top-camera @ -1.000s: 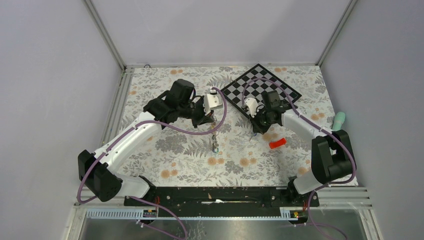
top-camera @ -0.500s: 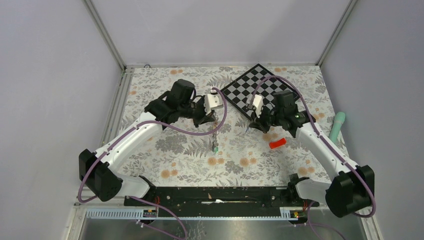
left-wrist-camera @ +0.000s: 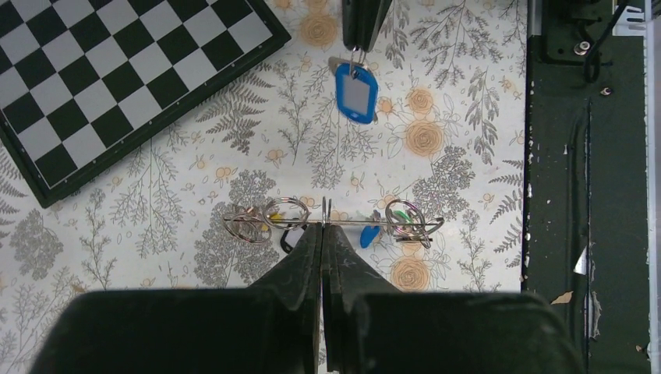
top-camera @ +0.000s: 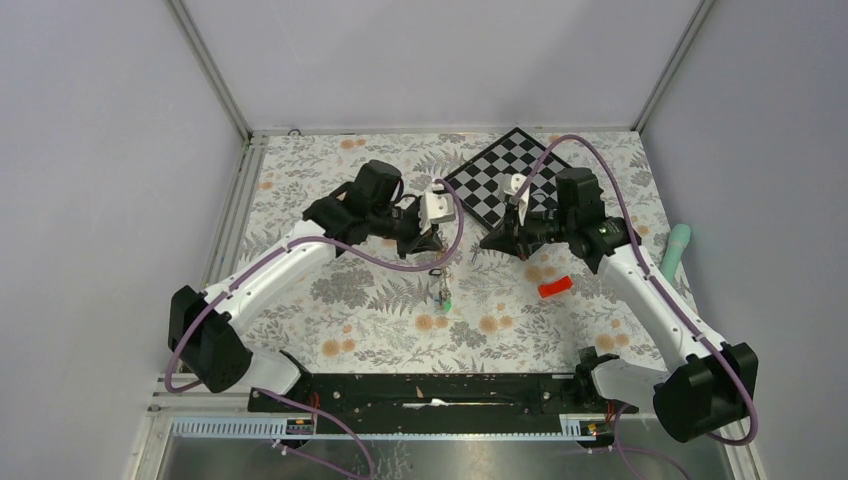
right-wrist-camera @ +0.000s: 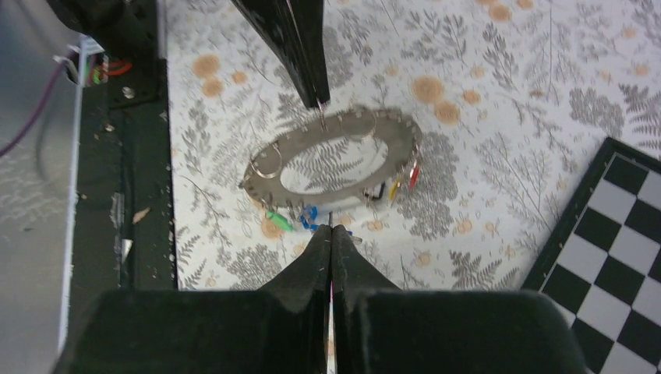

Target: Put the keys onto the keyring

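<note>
The keyring [top-camera: 443, 283], a silvery metal flat ring, hangs off the table from my left gripper [top-camera: 437, 243], which is shut on its rim. In the left wrist view the keyring [left-wrist-camera: 351, 224] shows edge-on across the shut left gripper [left-wrist-camera: 323, 227], with small split rings and coloured tags along it. My right gripper [top-camera: 487, 243] hovers just right of it, shut on a key with a blue tag [left-wrist-camera: 356, 92] that dangles below its fingers [left-wrist-camera: 362, 23]. The right gripper [right-wrist-camera: 331, 227] faces the keyring [right-wrist-camera: 394, 128], which carries several keys.
A chequered board [top-camera: 505, 175] lies at the back behind the right gripper. A red oblong block [top-camera: 554, 287] sits on the floral table to the right. A teal object [top-camera: 677, 250] lies past the table's right edge. The black base rail [top-camera: 430, 390] runs along the near edge.
The right arm has risen and carried its gripper left towards the keyring. The left gripper has shifted a little right with the keyring still hanging from it.
</note>
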{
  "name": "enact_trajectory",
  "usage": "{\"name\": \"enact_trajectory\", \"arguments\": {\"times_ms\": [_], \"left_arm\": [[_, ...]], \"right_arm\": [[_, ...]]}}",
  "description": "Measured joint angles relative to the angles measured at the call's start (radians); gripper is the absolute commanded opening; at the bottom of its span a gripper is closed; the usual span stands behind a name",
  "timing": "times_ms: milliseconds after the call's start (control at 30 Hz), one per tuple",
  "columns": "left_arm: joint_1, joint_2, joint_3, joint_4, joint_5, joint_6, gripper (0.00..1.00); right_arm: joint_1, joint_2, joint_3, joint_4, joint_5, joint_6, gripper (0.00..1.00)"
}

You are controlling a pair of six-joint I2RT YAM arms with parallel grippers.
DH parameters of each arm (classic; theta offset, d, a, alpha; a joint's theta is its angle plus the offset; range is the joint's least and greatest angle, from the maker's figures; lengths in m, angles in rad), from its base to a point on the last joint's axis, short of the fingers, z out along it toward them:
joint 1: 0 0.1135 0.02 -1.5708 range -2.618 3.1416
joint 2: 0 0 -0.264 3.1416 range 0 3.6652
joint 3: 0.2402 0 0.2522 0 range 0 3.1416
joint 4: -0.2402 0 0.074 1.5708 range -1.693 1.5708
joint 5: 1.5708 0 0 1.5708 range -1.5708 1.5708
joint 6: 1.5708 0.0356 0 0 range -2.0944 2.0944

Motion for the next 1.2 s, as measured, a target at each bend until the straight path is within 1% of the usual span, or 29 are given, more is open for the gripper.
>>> {"name": "enact_trajectory", "arguments": {"times_ms": [233, 500, 767, 1200], "left_arm": [[-0.052, 0.0, 0.005, 0.031, -0.014, 0.01, 0.0], [-0.114, 0.0, 0.005, 0.089, -0.103, 0.001, 0.0], [-0.14, 0.0, 0.003, 0.126, -0.184, -0.026, 0.0], [-0.148, 0.0, 0.003, 0.14, -0.214, -0.055, 0.0]], "right_arm": [[0.0, 0.018, 0.027, 0.084, -0.117, 0.128, 0.0], [0.0, 0.064, 0.002, 0.216, -0.19, 0.292, 0.0], [0.0, 0.079, -0.022, 0.254, -0.208, 0.348, 0.0], [0.0, 0.084, -0.028, 0.286, -0.195, 0.385, 0.0]]}}
